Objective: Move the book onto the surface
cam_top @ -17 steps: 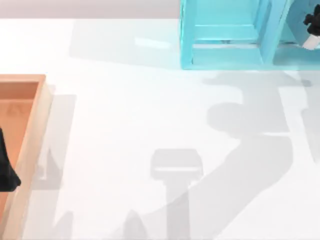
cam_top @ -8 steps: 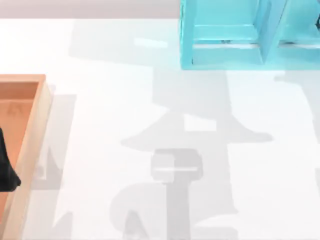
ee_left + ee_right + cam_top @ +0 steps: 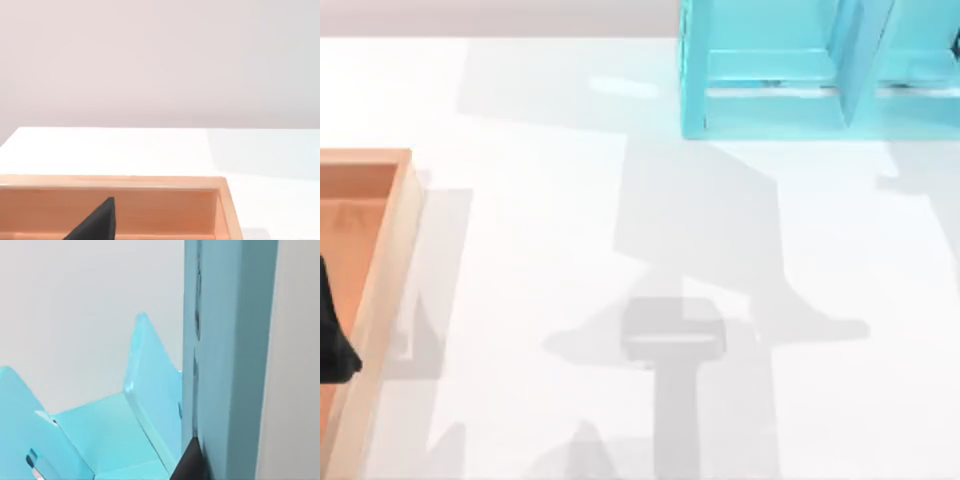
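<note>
The book [image 3: 230, 350] rises as a tall teal-blue slab close in the right wrist view, upright beside the lighter cyan shelf unit [image 3: 105, 435]. My right gripper [image 3: 215, 472] is shut on it, and one dark fingertip [image 3: 187, 465] presses against its cover. The surface [image 3: 540, 250] is the glossy white tabletop, crossed by broad grey shadows in the top view. My left gripper [image 3: 95, 225] hangs parked over the wooden tray [image 3: 222, 200], and in the top view it appears as a dark shape [image 3: 330, 340] at the left edge.
The cyan shelf unit [image 3: 770, 110] stands at the back right of the table. The orange-brown tray [image 3: 390, 260] runs along the left side. The white tabletop stretches wide between the two.
The right arm's dark and white tip by the shelf's right end has slid out past the top view's right edge. The shadows on the table have shifted toward the middle and front.
</note>
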You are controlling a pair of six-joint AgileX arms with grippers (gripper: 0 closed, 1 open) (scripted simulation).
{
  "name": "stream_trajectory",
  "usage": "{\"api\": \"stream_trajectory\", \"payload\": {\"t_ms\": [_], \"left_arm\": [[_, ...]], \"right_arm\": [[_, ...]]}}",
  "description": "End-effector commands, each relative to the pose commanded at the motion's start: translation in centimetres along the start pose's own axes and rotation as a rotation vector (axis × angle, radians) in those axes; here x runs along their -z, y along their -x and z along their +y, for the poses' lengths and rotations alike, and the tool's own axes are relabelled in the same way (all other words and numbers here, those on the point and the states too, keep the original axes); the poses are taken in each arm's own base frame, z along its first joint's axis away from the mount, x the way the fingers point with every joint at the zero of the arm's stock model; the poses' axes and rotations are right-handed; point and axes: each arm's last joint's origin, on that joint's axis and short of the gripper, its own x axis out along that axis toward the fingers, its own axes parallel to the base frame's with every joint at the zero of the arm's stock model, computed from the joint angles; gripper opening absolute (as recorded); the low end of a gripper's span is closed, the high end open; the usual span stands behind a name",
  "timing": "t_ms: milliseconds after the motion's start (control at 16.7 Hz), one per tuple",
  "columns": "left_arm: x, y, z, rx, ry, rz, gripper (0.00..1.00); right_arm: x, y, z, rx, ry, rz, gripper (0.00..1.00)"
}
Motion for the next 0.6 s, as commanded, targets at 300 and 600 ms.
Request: {"api": "stream_trajectory", "payload": {"t_ms": [300, 600], "left_arm": [[0.0, 0.0, 0.0, 0.0, 0.0, 0.0, 1.0], [0.0, 0.0, 0.0, 0.0, 0.0, 0.0, 1.0]], "right_arm": [[0.6, -0.8, 0.7, -0.003, 0.037, 0.012, 0.0], [5.2, -4.5, 5.9, -0.041, 0.341, 0.082, 0.0]]}}
